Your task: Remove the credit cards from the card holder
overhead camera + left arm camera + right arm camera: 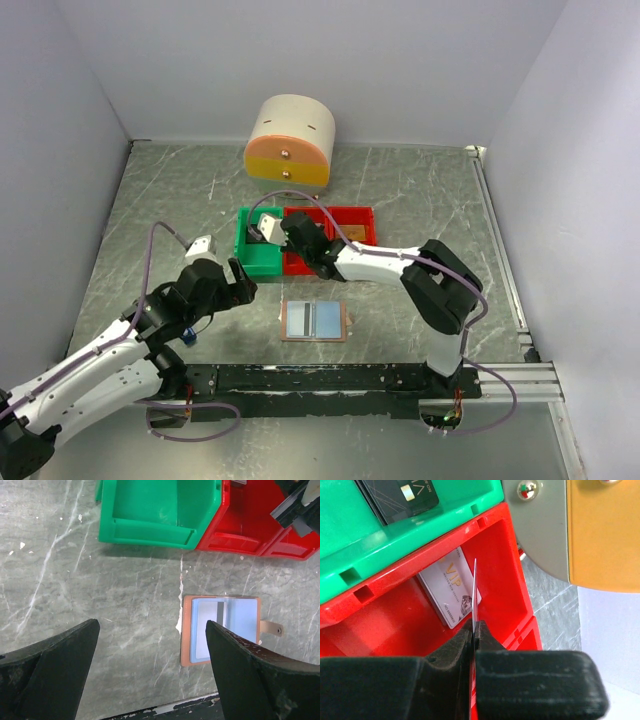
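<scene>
The tan card holder [313,320] lies open and flat on the table in front of the bins; it also shows in the left wrist view [187,630]. A pale credit card [207,630] with a dark stripe sits in its left pocket. My right gripper [274,230] is shut on another credit card [474,587], seen edge-on and held upright above the left red bin [395,625]. A white card [451,587] lies in that bin. A black card [402,495] lies in the green bin [350,535]. My left gripper [238,282] is open and empty, left of the holder; its fingers [55,655] hover above the table.
The green bin [256,255] and two red bins [355,228] stand side by side behind the holder. A cream and orange drawer unit [290,143] stands behind them. A small blue-and-black gadget [188,336] is attached to the left arm. Walls close in the table.
</scene>
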Controlling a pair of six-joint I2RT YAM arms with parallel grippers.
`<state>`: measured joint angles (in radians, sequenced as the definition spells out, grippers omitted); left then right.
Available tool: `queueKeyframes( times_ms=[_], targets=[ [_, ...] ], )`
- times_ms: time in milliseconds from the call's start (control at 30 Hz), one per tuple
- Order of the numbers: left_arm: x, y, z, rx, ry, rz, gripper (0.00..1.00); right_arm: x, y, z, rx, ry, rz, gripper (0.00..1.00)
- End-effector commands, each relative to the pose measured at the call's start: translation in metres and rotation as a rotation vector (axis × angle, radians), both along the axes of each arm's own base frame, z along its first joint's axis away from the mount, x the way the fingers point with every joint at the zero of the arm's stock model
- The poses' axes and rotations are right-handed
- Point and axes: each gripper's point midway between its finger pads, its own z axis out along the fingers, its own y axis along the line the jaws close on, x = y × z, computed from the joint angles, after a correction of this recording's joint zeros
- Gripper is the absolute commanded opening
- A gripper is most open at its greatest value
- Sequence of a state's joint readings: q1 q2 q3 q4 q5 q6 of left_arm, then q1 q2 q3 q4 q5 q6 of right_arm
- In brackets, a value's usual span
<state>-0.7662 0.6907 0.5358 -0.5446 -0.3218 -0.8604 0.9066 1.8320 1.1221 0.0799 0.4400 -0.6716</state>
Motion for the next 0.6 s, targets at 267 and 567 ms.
queueKeyframes(
  times_ms=[267,567],
  targets=[
    [0.014,0.009,0.008,0.007,-0.004,0.042,1.0,0.033,0.003,-0.007,-0.031,-0.012,0.046,0.0],
    [0.016,0.016,0.006,-0.007,0.007,0.056,1.0,0.043,0.002,-0.022,-0.043,0.004,0.053,0.0]
  ],
)
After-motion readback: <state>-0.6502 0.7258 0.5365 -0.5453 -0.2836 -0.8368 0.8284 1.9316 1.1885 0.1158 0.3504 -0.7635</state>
